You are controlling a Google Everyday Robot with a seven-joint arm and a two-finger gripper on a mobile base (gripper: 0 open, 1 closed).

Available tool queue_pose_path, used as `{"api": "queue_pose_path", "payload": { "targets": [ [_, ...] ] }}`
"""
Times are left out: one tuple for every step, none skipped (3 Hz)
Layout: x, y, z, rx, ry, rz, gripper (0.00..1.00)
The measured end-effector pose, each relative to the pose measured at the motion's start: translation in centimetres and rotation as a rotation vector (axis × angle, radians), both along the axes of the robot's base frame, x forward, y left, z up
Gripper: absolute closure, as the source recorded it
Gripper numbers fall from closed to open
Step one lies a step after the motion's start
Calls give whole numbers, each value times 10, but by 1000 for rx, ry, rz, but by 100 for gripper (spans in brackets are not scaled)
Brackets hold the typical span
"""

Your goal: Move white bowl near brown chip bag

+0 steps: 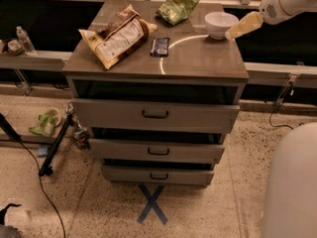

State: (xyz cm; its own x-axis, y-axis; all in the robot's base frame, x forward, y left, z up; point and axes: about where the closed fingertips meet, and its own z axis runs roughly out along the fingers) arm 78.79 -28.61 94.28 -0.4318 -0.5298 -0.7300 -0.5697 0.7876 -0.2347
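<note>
The small round white bowl (220, 23) sits just left of your gripper (232, 32), whose spread I cannot tell. The bowl is likely light, rigid and slick, so pinch its rim.

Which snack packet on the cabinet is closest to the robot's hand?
The green bag at the back; the gripper, beside the white bowl at right, is farther from the brown chip bag and blue wrapper.

grey cabinet (198, 58), three drawers (156, 115) ajar, on a speckled floor (237, 202) with a blue tape x (152, 204); grey ledge (34, 61) behind. gripper (232, 32) over the cabinet's back right corner.
</note>
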Motion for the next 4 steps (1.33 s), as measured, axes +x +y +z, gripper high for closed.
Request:
{"api": "queue_pose_path", "payload": {
  "targets": [
    [11,18,-8,114,-5,30,0],
    [24,31,-12,173,-28,38,0],
    [43,38,-12,191,-73,15,0],
    [74,42,-19,180,-95,-75,0]
  ]
}}
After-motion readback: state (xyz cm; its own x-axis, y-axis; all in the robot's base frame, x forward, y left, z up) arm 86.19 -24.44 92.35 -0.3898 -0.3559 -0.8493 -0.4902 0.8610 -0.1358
